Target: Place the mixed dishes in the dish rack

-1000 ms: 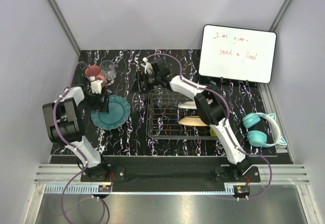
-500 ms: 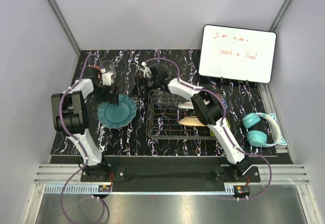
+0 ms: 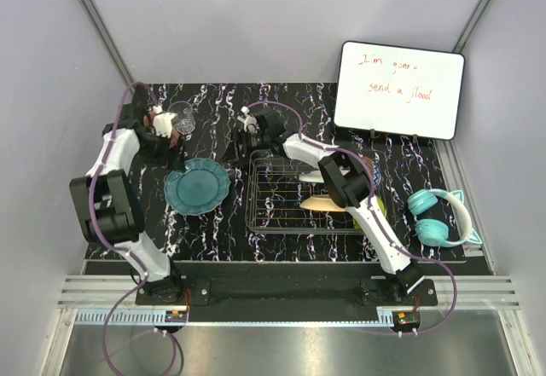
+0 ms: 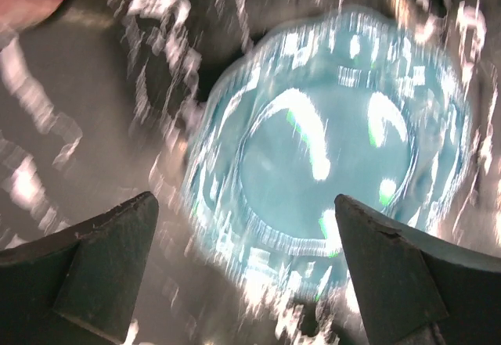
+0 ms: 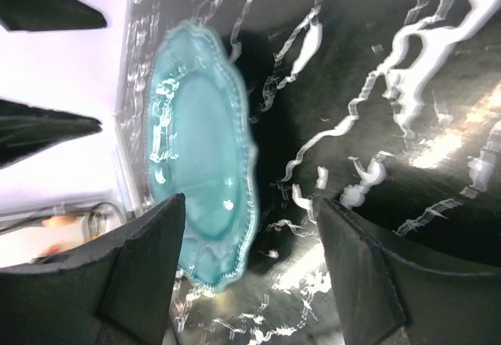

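Observation:
The teal plate [image 3: 198,187] lies flat on the black marbled table, left of the dark wire dish rack [image 3: 264,222]. A peach plate [image 3: 326,203] lies in the rack under the right arm. My left gripper [image 3: 173,150] is open and empty, hovering just behind the plate's far-left edge, beside the pink mug [image 3: 157,120] and clear glass [image 3: 182,117]. Its blurred wrist view shows the plate [image 4: 329,149] beyond open fingers [image 4: 102,259]. My right gripper [image 3: 233,148] is open and empty between plate and rack, and the plate [image 5: 200,157] shows past its left fingertip [image 5: 137,274].
A whiteboard [image 3: 399,89] with red writing stands at the back right. Teal headphones [image 3: 439,216] lie right of the rack. The grey walls close in on the left and right.
My left arm has swung up and back, off the plate's left rim towards the mug and glass. The teal plate has shifted slightly right. The right arm has hardly moved.

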`<state>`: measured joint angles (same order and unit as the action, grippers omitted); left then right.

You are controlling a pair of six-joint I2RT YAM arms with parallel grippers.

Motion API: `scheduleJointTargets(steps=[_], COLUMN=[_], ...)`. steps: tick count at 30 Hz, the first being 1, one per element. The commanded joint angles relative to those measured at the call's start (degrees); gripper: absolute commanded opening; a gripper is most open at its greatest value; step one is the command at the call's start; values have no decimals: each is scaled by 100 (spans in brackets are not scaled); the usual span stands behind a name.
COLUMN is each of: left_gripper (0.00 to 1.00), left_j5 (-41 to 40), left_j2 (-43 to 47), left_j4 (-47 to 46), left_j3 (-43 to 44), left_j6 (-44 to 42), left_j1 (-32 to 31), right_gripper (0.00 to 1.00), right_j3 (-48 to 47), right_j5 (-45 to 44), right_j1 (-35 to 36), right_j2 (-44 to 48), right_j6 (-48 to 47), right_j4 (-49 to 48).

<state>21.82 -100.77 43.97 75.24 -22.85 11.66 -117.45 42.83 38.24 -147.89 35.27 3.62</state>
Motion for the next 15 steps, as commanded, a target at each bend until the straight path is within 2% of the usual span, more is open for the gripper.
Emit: scheduleJointTargets(steps=[1,5,7,12,15], left_gripper=[99,99,99,99,99], left_j5=[-222,-590,-881,-1530,-1567], left_j2=[804,998,1085,1016,884], left_j4=[1218,1571,1554,1397,1212], left_j3=[-378,-1027,-1239,-1819,-1829], left_j6=[-1507,-2372,-2705,-2962,-2848], left_j1=[363,758,759,267,65], right_gripper=[76,75,75,76,76], right_j3=[-243,-314,-349,-480,-533], right_j5=[270,322,349,454,472], right_j1=[26,26,26,26,26], right_j2=[-389,-521,-539,-591,-635], right_j6=[226,262,270,261,270], right_j4=[-221,-230,-230,-221,-230])
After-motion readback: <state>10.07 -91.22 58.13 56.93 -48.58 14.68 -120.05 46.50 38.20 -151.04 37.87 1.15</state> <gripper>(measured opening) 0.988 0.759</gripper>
